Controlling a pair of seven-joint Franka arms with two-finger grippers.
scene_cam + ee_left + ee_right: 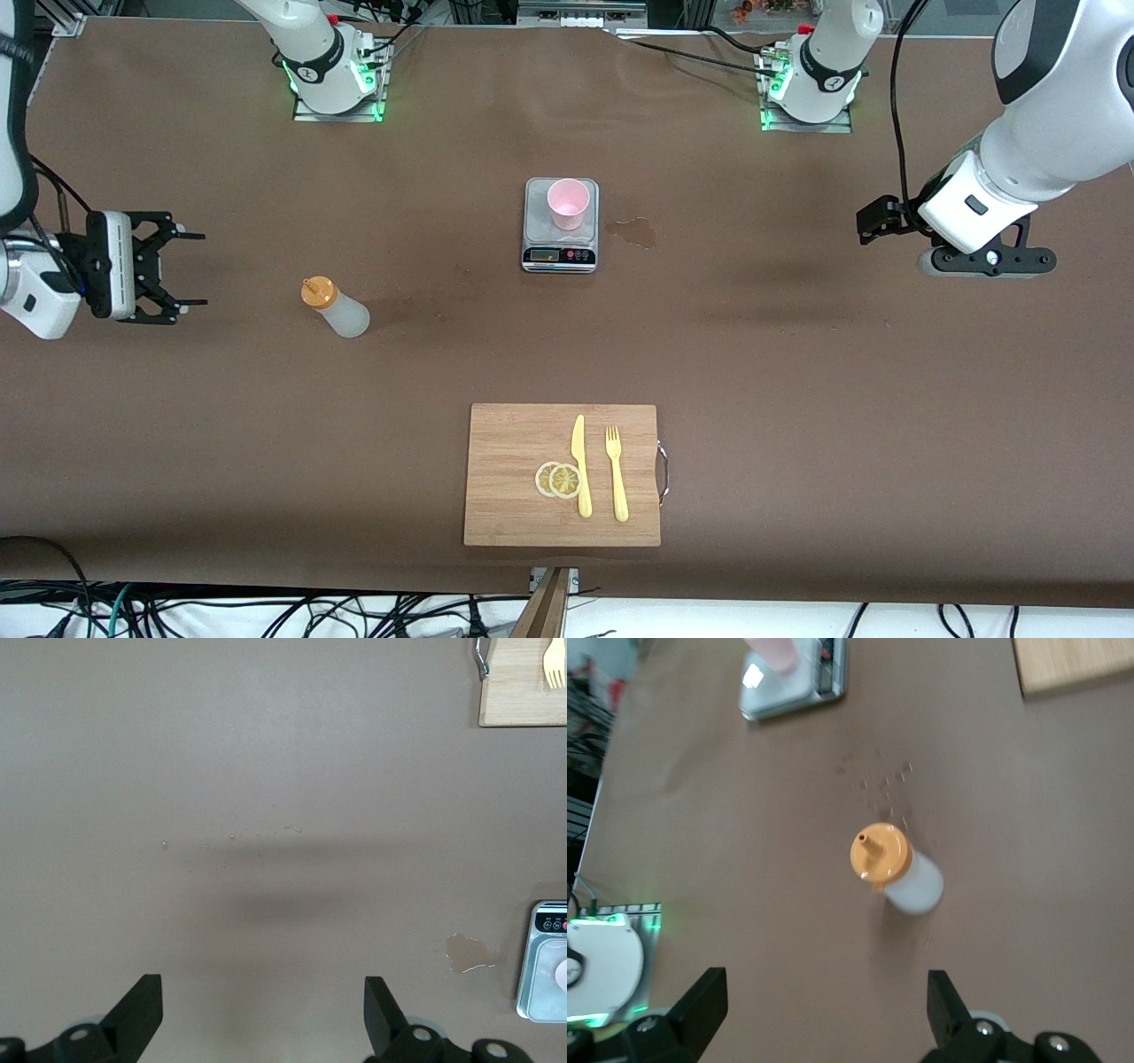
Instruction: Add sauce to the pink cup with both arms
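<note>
Right gripper (193, 268) hangs open beside the upright translucent squeeze bottle with orange nozzle cap (336, 307) at its table end, far closer than open, waiting left gripper (263, 1014).

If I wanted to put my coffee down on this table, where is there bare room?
Bare brown table lies between the scale and the cutting board, and on toward the left arm's end. Busier spots: the pink cup on the scale, a stain beside it, and the sauce bottle by the open right gripper. The open left gripper waits over bare table.
</note>
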